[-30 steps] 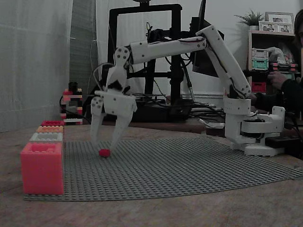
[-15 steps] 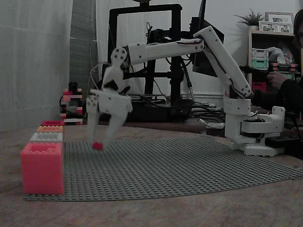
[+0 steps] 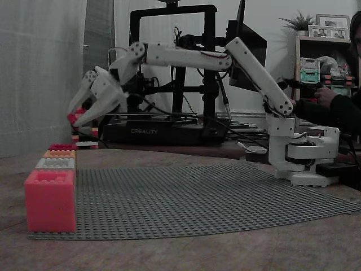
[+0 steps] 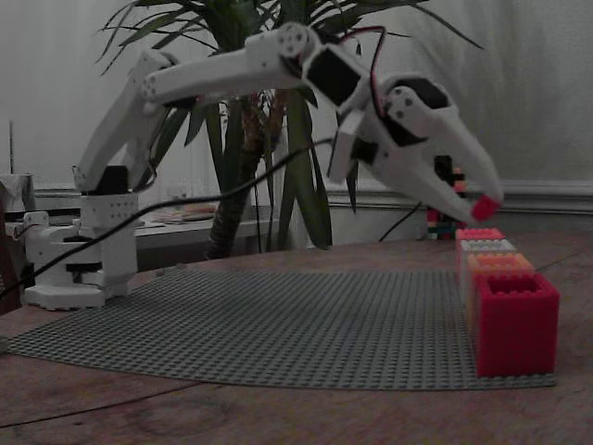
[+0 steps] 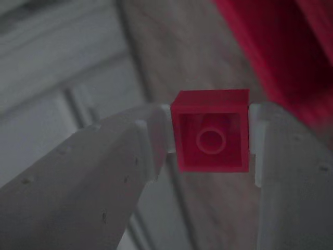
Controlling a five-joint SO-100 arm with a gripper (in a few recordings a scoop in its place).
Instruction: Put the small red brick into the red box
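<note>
My white gripper (image 3: 73, 118) is shut on the small red brick (image 3: 71, 117), holding it in the air over the far end of the row of boxes at the left. From the other side the brick (image 4: 485, 208) sits at the fingertips of the gripper (image 4: 483, 205), above the row. The red box (image 4: 516, 320) is the nearest in that row, and it is the farthest box (image 3: 62, 147) in the opposite fixed view. In the wrist view the brick (image 5: 210, 138) is clamped between both fingers (image 5: 151, 140), with a blurred red surface (image 5: 281, 47) behind it. Which box lies directly under the brick I cannot tell.
A salmon-pink box (image 3: 49, 200), a grey box (image 3: 55, 164) and an orange box (image 3: 59, 153) share the row on the grey studded baseplate (image 3: 214, 195). The arm's base (image 3: 302, 155) stands at the right. A black 3D printer (image 3: 169, 127) and a person (image 3: 341, 107) are behind.
The gripper closed on the brick on the baseplate, lifted it, and swung up and left to above the row of boxes.
</note>
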